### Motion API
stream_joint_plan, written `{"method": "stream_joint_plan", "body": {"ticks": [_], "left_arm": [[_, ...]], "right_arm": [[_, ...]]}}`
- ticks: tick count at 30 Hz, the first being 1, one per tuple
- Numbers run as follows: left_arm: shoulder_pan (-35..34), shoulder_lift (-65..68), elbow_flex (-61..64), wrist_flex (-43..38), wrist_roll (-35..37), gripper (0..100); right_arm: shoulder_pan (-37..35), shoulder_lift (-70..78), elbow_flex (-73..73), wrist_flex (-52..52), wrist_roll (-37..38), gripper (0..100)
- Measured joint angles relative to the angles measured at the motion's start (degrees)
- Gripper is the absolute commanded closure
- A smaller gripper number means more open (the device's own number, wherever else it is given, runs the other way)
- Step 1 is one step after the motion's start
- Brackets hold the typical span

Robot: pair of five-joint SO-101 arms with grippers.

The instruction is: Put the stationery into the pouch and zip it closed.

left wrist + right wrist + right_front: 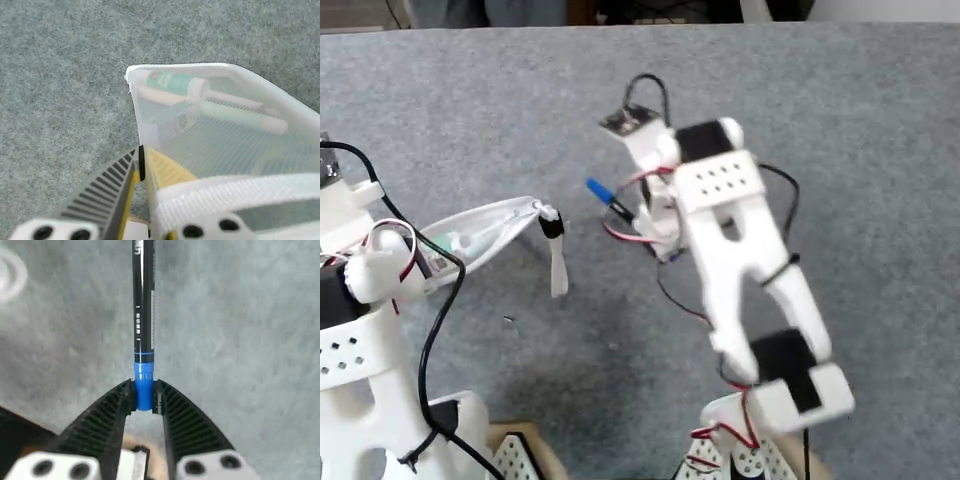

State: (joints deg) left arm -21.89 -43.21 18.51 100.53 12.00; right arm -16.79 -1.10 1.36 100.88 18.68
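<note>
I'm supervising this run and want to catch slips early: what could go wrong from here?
The right gripper pinches the black pen only at its blue end, so it might pivot or slip. The left gripper holds the translucent white mesh pouch by one edge; the pen's push might tug it loose.

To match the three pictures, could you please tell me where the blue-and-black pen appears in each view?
High view: blue-and-black pen sits just above and left of centre, right of the mesh pouch.
Right wrist view: pen runs up the middle, its blue part clamped in the right gripper.
Left wrist view: this camera faces the mesh pouch.
Shared landmark: the mesh pouch.
</note>
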Motion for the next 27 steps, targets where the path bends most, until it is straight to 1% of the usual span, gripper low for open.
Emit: {"method": "stream_joint_plan", "body": {"ticks": [5, 10, 13, 19, 24, 27], "left_arm": [[0.00, 0.00, 0.00, 0.00, 0.00, 97], [0.00, 0.00, 0.18, 0.00, 0.00, 97], [0.00, -0.09, 0.26, 0.00, 0.00, 97], [0.00, -0.09, 0.26, 0.00, 0.00, 97], [0.00, -0.09, 0.26, 0.00, 0.00, 97], [0.00, -0.09, 0.26, 0.00, 0.00, 97]], "right_arm": [[2.99, -6.51, 11.96, -0.53, 0.00, 98.6], [5.71, -6.77, 23.12, -6.33, 0.00, 98.5], [6.15, -5.89, 28.13, -9.67, 0.00, 98.4], [6.33, -1.05, 30.86, -11.34, 0.00, 98.2], [6.33, 1.93, 31.65, -12.92, 0.00, 91.3], [6.33, 2.02, 33.23, -14.86, 0.00, 89.6]]}}
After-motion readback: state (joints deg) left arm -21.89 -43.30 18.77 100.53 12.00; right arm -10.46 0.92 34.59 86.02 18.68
